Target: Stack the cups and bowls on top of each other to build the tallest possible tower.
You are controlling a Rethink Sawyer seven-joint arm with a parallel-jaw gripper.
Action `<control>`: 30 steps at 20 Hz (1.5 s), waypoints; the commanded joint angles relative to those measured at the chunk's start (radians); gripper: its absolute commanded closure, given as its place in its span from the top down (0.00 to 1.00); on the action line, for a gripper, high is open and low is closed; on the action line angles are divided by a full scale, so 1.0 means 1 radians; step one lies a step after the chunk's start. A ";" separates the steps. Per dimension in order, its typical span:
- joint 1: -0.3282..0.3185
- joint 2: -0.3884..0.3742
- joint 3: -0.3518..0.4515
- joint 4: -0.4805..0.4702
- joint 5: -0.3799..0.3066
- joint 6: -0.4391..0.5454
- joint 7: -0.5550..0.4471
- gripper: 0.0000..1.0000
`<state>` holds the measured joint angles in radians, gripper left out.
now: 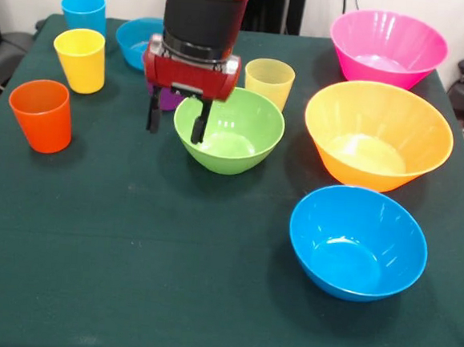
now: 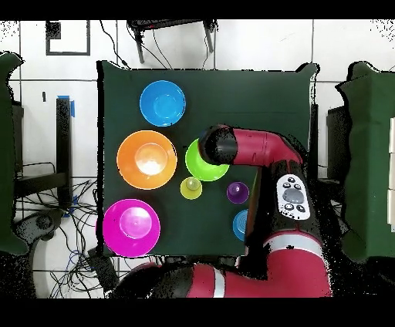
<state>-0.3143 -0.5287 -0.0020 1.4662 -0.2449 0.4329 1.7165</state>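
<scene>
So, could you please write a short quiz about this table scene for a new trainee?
1. True or false: the gripper is shut on the orange cup.
2. Which bowl lies nearest the camera in the front view? A) pink bowl B) medium blue bowl C) green bowl
3. Fill in: the gripper hangs at the rim of the ___ bowl.

Key:
1. False; it is open, and the orange cup stands apart, alone.
2. B.
3. Green.
</scene>
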 commanded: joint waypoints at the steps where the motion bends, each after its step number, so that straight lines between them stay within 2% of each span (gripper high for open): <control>1: -0.014 -0.031 0.103 0.047 -0.004 0.119 -0.026 1.00; 7: -0.051 -0.004 0.134 0.076 -0.022 0.046 -0.023 1.00; 17: -0.028 0.043 0.103 0.054 -0.058 -0.008 0.010 1.00; 24: -0.012 0.042 0.084 0.037 -0.066 0.004 0.010 1.00; 30: -0.008 0.006 0.077 0.064 -0.052 0.040 0.015 1.00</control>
<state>-0.3518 -0.5483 0.0187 1.4779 -0.2459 0.4439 1.7165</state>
